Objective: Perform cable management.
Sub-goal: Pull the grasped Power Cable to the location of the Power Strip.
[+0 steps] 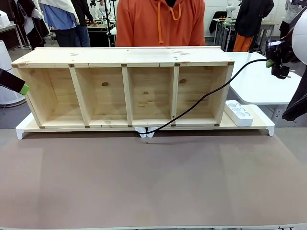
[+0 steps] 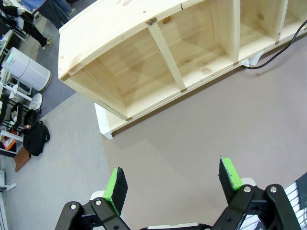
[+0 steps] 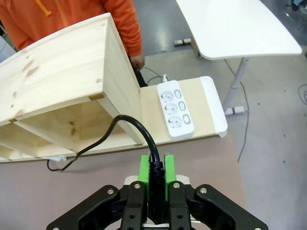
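Note:
The black cable (image 1: 201, 98) rises from a white clip (image 1: 146, 132) at the shelf's front edge, crosses the fourth compartment and climbs to my right gripper (image 1: 272, 63), held above the shelf's right end. In the right wrist view that gripper (image 3: 156, 168) is shut on the cable's end, and the cable (image 3: 135, 123) arcs away leftward and drops to the mat. My left gripper (image 1: 23, 89) hovers off the shelf's left end; in its own view it (image 2: 172, 179) stands open over the mat with nothing between its fingers. The cable (image 2: 280, 48) shows at that view's top right.
A four-compartment wooden shelf (image 1: 127, 57) lies on a white-footed board (image 1: 261, 125). A white power strip (image 1: 238, 113) rests on the board's right end, also power strip (image 3: 175, 109). A person in an orange hoodie (image 1: 160, 21) stands behind. A white side table (image 1: 259, 84) is at right.

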You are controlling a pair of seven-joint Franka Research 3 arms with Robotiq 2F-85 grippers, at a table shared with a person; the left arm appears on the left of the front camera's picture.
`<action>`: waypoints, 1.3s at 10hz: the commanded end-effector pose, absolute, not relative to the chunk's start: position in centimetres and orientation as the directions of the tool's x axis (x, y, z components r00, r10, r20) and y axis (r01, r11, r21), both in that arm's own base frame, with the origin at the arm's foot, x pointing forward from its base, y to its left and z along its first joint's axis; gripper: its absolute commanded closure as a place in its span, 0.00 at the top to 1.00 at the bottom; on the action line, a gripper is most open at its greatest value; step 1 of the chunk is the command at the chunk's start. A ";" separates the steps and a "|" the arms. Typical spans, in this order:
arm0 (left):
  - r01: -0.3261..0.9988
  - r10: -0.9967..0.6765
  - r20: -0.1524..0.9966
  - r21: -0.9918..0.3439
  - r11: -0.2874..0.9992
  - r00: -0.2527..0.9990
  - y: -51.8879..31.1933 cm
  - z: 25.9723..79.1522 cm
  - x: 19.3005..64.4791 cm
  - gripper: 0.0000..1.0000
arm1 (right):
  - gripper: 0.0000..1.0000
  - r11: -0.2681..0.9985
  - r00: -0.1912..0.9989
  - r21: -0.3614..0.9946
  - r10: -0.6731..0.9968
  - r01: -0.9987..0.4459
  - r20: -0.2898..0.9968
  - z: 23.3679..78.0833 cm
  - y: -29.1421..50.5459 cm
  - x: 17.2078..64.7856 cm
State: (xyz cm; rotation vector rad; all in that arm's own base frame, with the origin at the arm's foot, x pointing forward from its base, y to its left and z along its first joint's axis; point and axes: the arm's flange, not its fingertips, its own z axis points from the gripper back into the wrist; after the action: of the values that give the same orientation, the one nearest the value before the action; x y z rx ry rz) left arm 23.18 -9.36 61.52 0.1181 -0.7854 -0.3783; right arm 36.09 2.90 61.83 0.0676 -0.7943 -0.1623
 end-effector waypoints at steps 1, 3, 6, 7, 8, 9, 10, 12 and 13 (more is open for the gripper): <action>0.288 -0.378 0.671 0.247 0.925 0.638 -9.4 61.6 23.4 1.00 | 0.15 0.986 0.688 0.124 -0.168 0.114 0.706 61.7 3.0 35.9; 0.288 -0.378 0.671 0.247 0.925 0.638 -9.4 61.6 23.4 1.00 | 0.15 0.988 0.688 0.125 -0.150 0.086 0.710 60.8 2.5 37.5; 0.288 -0.378 0.671 0.247 0.925 0.638 -9.4 61.6 23.4 1.00 | 0.15 0.989 0.697 0.140 -0.139 0.057 0.704 59.8 2.2 41.7; 0.288 -0.378 0.671 0.247 0.925 0.638 -9.4 61.6 23.4 1.00 | 0.15 0.987 0.708 0.158 -0.141 0.042 0.692 59.6 2.4 43.0; 0.288 -0.378 0.671 0.247 0.925 0.638 -9.4 61.6 23.4 1.00 | 0.15 0.986 0.720 0.160 -0.145 0.048 0.679 59.1 2.5 44.4; 0.288 -0.378 0.671 0.247 0.925 0.638 -9.4 61.6 23.4 1.00 | 0.15 0.986 0.725 0.155 -0.148 0.058 0.673 58.7 2.6 45.8; 0.288 -0.378 0.671 0.247 0.925 0.638 -9.4 61.6 23.4 1.00 | 0.15 0.985 0.730 0.151 -0.162 0.081 0.664 58.6 2.5 47.3; 0.288 -0.378 0.671 0.247 0.925 0.638 -9.4 61.6 23.4 1.00 | 0.15 0.983 0.735 0.156 -0.175 0.095 0.655 58.2 2.5 50.1; 0.288 -0.378 0.671 0.247 0.925 0.638 -9.4 61.6 23.4 1.00 | 0.15 0.983 0.738 0.150 -0.176 0.102 0.651 57.9 2.5 51.1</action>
State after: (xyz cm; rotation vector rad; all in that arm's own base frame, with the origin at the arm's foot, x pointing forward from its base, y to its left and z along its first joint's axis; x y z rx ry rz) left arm 23.18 -9.36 61.52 0.1181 -0.7855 -0.3783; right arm 49.70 2.59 57.50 0.0944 -0.7105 -0.1382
